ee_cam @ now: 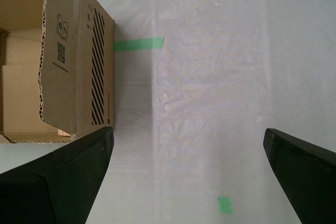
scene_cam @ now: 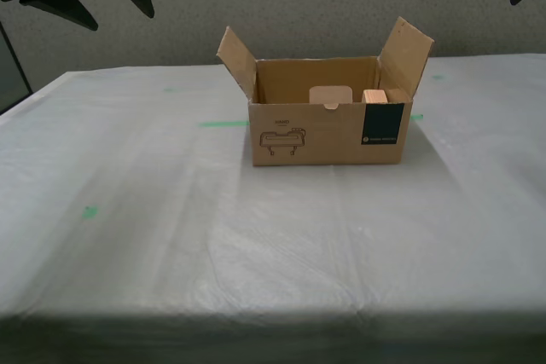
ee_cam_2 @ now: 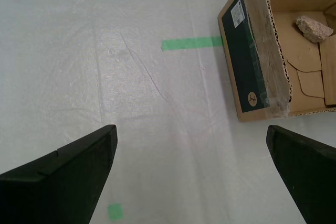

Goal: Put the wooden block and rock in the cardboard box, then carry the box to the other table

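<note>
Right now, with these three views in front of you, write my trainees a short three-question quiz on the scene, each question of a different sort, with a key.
1. True or false: the rock lies inside the cardboard box.
2. What colour are the tape marks on the cloth-covered table?
   A. red B. green C. grey
3. Fill in: the jaws of my first gripper and my second gripper are both ____ and hold nothing.

Key: 1 true; 2 B; 3 open.
</note>
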Robot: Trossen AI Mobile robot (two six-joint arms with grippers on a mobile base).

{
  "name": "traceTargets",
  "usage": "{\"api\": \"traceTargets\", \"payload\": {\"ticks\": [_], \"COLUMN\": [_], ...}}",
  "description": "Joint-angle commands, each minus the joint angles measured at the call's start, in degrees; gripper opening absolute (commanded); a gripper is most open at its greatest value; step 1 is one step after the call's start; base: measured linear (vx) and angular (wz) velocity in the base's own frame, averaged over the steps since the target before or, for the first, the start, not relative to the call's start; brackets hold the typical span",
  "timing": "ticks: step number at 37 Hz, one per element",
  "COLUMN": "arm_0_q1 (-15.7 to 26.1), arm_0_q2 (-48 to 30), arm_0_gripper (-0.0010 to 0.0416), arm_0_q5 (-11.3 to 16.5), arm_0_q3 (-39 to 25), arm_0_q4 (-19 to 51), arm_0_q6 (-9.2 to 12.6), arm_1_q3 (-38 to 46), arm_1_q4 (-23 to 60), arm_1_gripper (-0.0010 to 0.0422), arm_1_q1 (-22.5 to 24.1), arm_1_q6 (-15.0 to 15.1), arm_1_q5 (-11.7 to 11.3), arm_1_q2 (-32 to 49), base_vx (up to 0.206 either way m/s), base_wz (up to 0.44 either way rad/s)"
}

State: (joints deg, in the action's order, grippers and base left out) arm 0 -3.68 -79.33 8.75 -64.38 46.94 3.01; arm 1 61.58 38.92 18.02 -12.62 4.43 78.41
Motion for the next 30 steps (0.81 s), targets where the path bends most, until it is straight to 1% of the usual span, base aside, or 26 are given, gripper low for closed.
{"api": "traceTargets", "payload": {"ticks": [1, 30], "arm_0_q1": [0.02, 0.02], "arm_0_q2": [0.02, 0.02], "arm_0_gripper": [0.0398, 0.0398], "arm_0_q5": [-0.07, -0.07], "arm_0_q3": [-0.02, -0.02], "arm_0_q4": [-0.09, -0.07], "arm_0_q6": [-0.07, -0.07], "arm_1_q3": [0.02, 0.04], "arm_1_q4": [0.00, -0.02], "arm_1_gripper": [0.0389, 0.0389], "arm_1_q1": [0.00, 0.02], "arm_1_q6": [0.22, 0.22], "arm_1_q5": [0.09, 0.09], "arm_1_q2": [-0.02, -0.02], "base_vx": [0.000, 0.000], "base_wz": [0.000, 0.000]}}
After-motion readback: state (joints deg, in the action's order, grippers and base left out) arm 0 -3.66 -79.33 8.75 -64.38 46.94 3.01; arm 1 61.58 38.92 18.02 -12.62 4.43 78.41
